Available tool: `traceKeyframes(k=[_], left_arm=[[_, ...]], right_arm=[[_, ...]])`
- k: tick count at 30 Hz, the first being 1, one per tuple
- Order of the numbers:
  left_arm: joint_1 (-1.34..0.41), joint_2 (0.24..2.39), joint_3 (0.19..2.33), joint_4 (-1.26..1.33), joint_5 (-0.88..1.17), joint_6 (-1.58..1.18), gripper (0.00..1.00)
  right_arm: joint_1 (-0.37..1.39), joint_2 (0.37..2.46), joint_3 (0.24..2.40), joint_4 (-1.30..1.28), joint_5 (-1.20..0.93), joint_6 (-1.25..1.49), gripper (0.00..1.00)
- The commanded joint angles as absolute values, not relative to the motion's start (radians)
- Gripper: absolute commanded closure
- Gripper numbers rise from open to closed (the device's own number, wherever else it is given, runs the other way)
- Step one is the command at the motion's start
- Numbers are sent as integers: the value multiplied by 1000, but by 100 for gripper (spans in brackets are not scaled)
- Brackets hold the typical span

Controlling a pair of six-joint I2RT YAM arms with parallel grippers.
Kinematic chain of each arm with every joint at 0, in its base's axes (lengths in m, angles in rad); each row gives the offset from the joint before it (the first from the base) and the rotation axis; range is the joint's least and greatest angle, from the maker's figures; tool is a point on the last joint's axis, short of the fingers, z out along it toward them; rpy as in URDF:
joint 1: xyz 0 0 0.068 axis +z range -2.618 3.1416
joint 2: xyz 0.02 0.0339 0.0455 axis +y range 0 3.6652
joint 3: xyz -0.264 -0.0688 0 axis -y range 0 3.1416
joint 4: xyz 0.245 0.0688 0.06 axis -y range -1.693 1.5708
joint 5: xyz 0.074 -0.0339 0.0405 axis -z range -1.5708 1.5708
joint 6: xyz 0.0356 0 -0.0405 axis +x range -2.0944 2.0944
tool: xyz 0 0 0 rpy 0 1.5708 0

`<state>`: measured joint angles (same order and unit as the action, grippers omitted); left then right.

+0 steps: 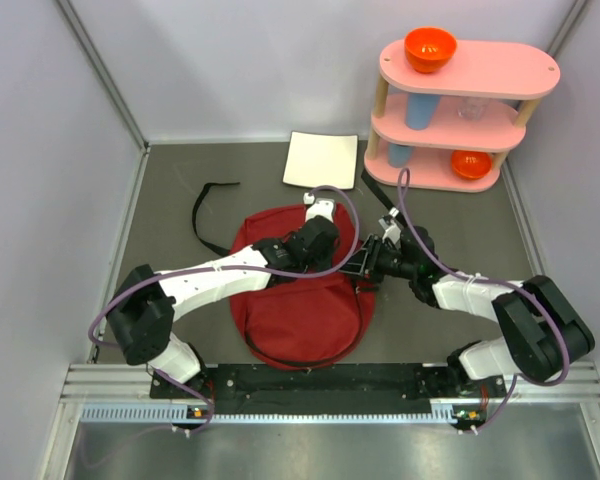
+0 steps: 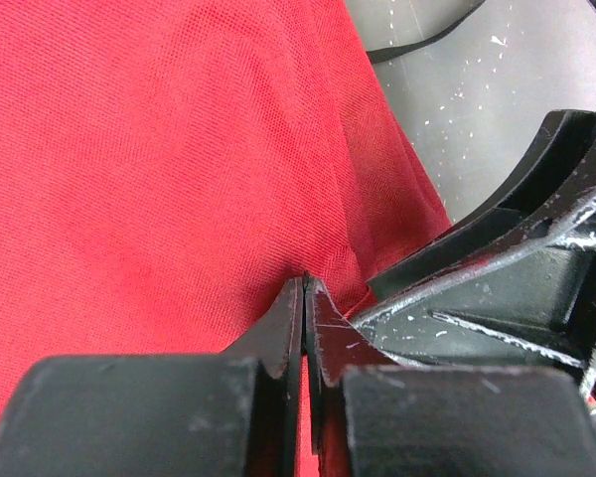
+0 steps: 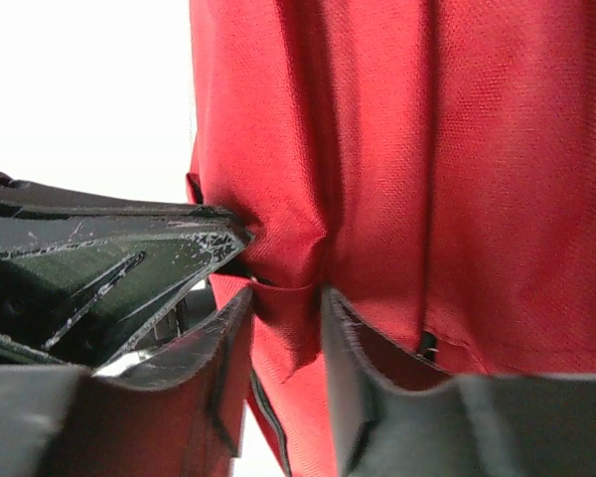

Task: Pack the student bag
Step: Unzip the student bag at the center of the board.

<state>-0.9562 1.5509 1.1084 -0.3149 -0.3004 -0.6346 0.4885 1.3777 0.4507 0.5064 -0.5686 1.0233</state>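
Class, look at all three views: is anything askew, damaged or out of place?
The bag lies slumped, a fold of it bunched in the right gripper. One black strap trails loose on the table, behind-left of it. Nothing looks spilled or broken.

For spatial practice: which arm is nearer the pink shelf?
Right. The right arm lies in front of the pink shelf; the left arm crosses the red backpack, farther left.
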Motion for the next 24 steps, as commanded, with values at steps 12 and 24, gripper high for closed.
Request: traceKeyframes(k=[12,24], left_arm=[[-956,1485,1092,-291,-317,-646,100],[-882,1232,817,-468,-478,-733,100]], right_arm=[[497,1247,449,361,-403,976,100],[494,1141,454,164,-183,937,100]])
